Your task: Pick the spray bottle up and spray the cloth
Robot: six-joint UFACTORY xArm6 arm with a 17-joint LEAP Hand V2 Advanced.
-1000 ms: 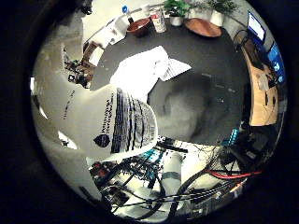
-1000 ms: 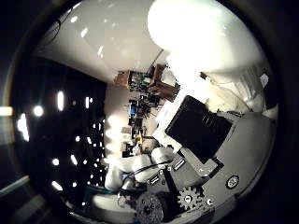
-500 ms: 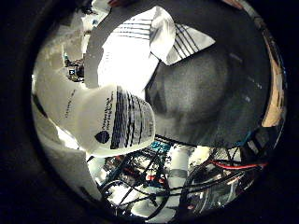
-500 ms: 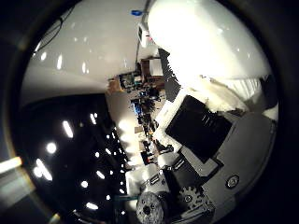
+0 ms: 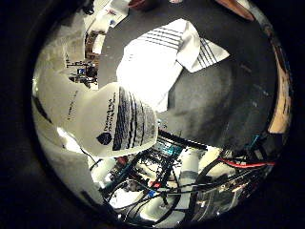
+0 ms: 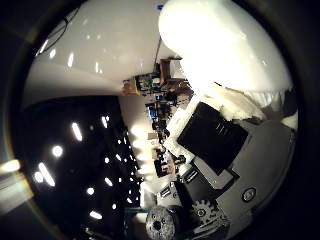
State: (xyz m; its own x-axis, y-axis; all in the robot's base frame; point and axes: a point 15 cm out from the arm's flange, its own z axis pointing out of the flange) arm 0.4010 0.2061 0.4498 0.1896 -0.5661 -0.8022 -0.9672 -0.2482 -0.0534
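Dark worktop (image 5: 224, 105) is spreading out below my palm, with the white striped cloth (image 5: 157, 67) lying rumpled and partly folded on it. I am holding the white spray bottle (image 5: 109, 121) right against my palm, its printed body filling much of the little-finger view, its long axis running across the palm and its near end pointing out over the cloth's edge without touching it. My hand (image 6: 210, 150) is showing only white and black parts, so I cannot tell how my fingers are sitting round the bottle.
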